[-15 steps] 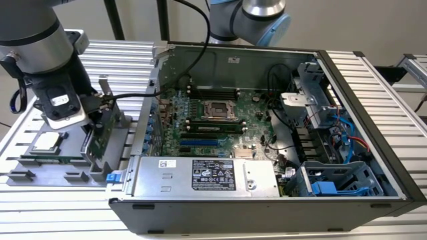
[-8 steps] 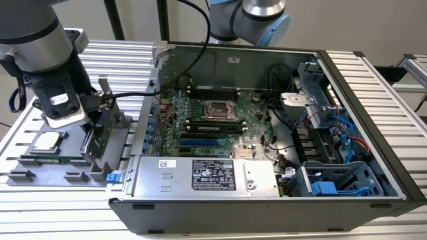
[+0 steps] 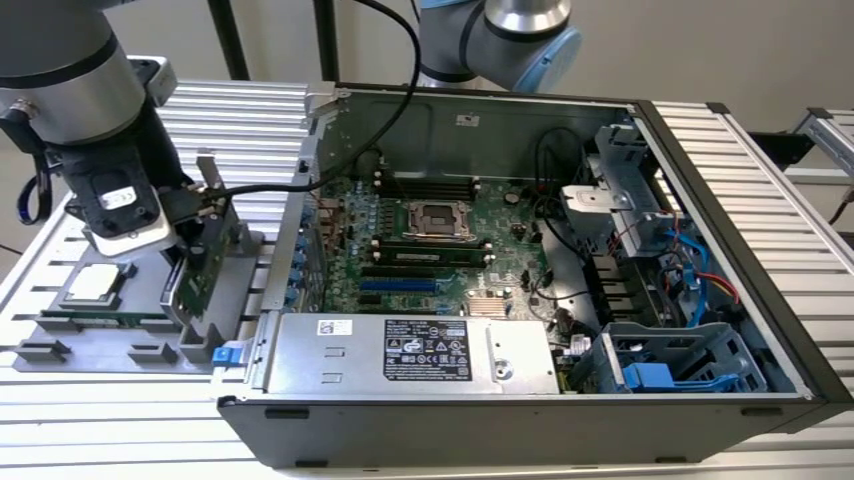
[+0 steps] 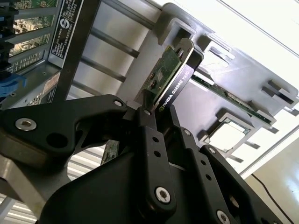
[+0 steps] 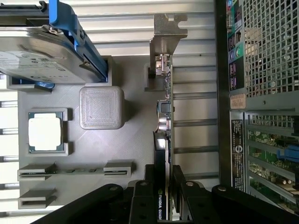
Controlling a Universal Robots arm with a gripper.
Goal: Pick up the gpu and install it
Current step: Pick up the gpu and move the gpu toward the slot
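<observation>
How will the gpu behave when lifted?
The gpu is probably stiff: flat board, metal bracket. Standing on edge in the tray, it could tip if freed. The pincer clamps it near the middle, but it may pivot.

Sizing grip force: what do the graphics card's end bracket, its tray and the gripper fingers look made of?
End bracket: thin sheet metal, dull silver, notched. Tray: matte grey plastic, probably 3D-printed, going by the fine layer texture on its block. Fingers clamping the graphics card: matte black links with screws; plastic or coated metal, cannot tell.
</observation>
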